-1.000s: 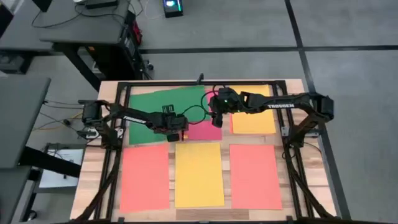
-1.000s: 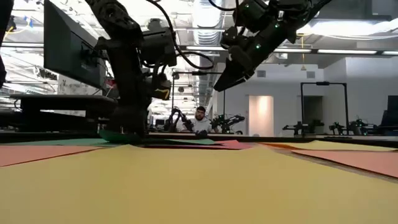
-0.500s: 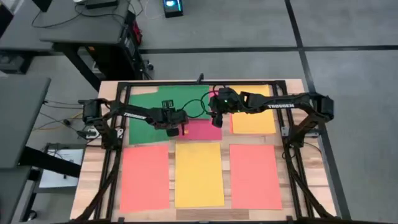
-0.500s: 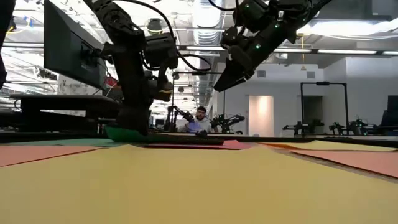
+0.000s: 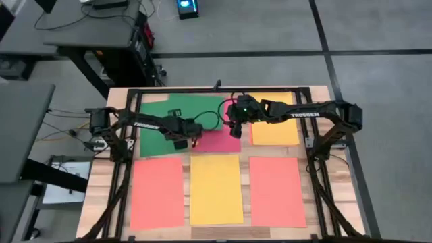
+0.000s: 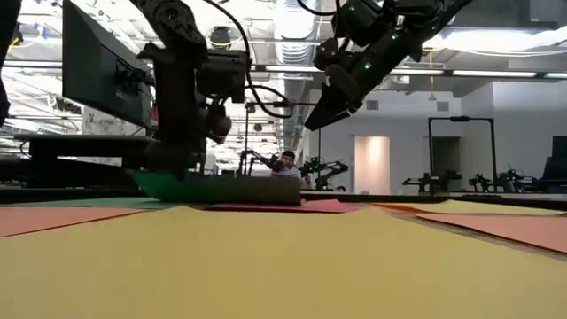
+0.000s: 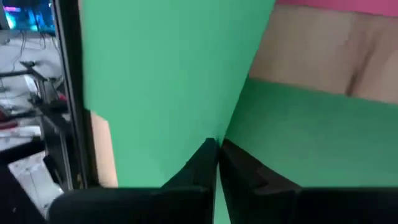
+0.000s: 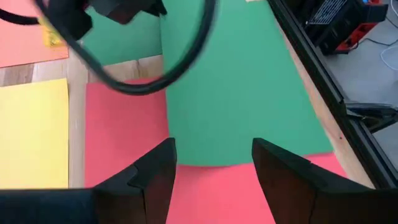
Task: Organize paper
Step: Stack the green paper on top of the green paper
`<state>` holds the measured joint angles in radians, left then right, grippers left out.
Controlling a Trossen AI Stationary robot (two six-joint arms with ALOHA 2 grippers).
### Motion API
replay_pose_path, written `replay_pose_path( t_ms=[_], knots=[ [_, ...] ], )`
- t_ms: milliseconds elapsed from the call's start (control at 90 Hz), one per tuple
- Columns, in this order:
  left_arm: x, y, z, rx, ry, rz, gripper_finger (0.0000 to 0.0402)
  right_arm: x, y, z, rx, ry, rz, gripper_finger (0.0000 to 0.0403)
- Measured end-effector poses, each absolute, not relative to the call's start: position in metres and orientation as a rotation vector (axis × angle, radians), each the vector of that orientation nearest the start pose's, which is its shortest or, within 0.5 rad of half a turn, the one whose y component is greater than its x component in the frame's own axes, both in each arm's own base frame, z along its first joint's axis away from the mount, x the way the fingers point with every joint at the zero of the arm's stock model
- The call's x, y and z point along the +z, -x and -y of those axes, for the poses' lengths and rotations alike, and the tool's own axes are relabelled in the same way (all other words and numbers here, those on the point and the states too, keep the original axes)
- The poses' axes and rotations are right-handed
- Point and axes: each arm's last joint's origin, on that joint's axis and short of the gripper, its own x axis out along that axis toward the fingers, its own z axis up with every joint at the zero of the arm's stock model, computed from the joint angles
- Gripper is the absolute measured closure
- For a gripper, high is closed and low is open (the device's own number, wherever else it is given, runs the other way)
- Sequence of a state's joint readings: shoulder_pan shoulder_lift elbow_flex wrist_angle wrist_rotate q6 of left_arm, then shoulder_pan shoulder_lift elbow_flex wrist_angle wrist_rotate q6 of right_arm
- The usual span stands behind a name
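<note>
Left tool (image 7: 217,149) pinching green paper (image 7: 168,81), right tool (image 8: 214,163) spread – pink-red sheet (image 8: 121,134) half hidden

Overhead camera looks straight down on the whole table (image 5: 317,223). Low camera sits at tabletop level, facing across into the room. Each wrist camera peers close past its own fingers; both catch the green sheet (image 7: 155,81) (image 8: 230,93).

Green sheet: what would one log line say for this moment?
left gripper: shut on green sheet, lifting edge | right gripper: open, above pink sheet | table
</note>
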<state>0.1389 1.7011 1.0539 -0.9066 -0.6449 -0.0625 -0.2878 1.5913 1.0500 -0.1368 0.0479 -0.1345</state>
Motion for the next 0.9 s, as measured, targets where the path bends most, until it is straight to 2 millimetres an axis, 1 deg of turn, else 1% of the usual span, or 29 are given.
replay_pose_path(
  t_ms=[100,200,278,367,611,800,856,900],
  knots=[
    [0.186,-0.281,-0.049,0.671,-0.342,-1.562,0.0401,0.233,-0.328,0.098,-0.278,0.046,-0.687,0.0205],
    [0.197,-0.277,-0.042,0.698,-0.297,-1.619,0.0401,0.233,-0.328,0.097,-0.275,0.047,-0.686,0.0205],
    [0.203,-0.272,-0.039,0.730,-0.214,-1.666,0.0401,0.233,-0.328,0.097,-0.273,0.048,-0.686,0.0205],
    [0.210,-0.269,-0.035,0.768,-0.079,-1.695,0.0401,0.233,-0.328,0.096,-0.272,0.048,-0.685,0.0205],
    [0.228,-0.271,-0.023,0.884,0.231,-1.680,0.0401,0.233,-0.329,0.094,-0.267,0.049,-0.684,0.0205],
    [0.239,-0.266,-0.022,1.092,0.384,-1.657,0.0401,0.235,-0.332,0.087,-0.247,0.060,-0.660,0.0205],
    [0.239,-0.266,-0.023,1.113,0.412,-1.643,0.0401,0.236,-0.334,0.085,-0.240,0.064,-0.648,0.0205],
    [0.238,-0.269,-0.023,1.097,0.438,-1.625,0.0401,0.236,-0.335,0.083,-0.232,0.066,-0.637,0.0205]
  ],
)
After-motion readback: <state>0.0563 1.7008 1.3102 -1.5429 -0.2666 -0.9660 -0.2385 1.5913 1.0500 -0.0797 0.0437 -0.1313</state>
